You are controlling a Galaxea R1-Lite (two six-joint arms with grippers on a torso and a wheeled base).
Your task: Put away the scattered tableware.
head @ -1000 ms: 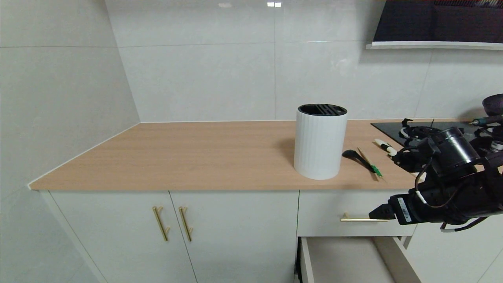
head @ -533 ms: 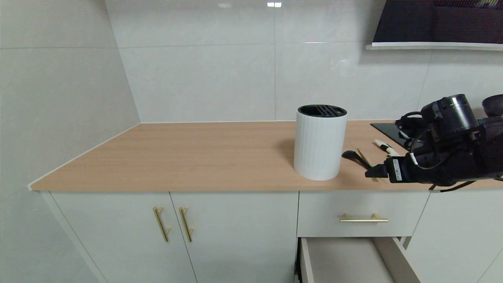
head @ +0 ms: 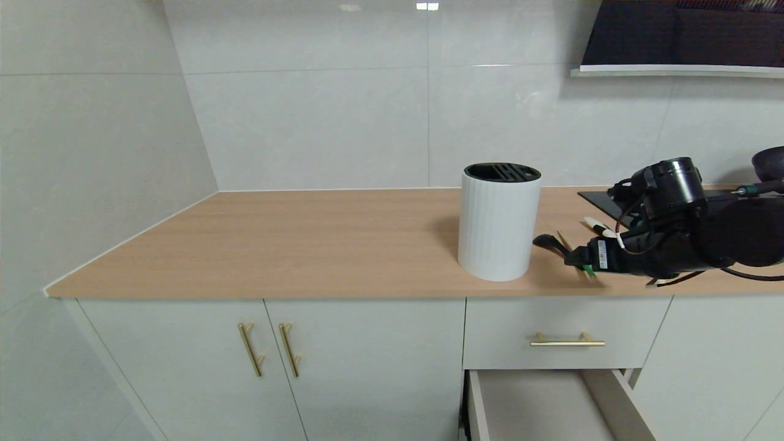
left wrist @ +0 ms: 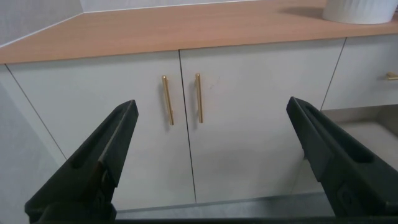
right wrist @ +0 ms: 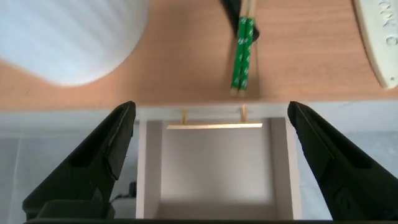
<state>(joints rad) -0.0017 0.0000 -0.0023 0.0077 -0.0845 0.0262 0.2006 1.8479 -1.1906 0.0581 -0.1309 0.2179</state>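
Right gripper (right wrist: 210, 112) hangs spread wide above the counter (head: 306, 245) edge; white holder (head: 499, 223) stands at its 9 o'clock; a careless pinch could snag the black spoon (head: 545, 241) or roll one stick off; chopsticks (right wrist: 244, 59) lie touching that spoon at the holder's 3 o'clock, long axis 11 to 5, green ends toward the edge.

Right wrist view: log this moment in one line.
right gripper: open, over counter edge | chopsticks: flat, ungrasped | white holder: upright beside them | drawer: open
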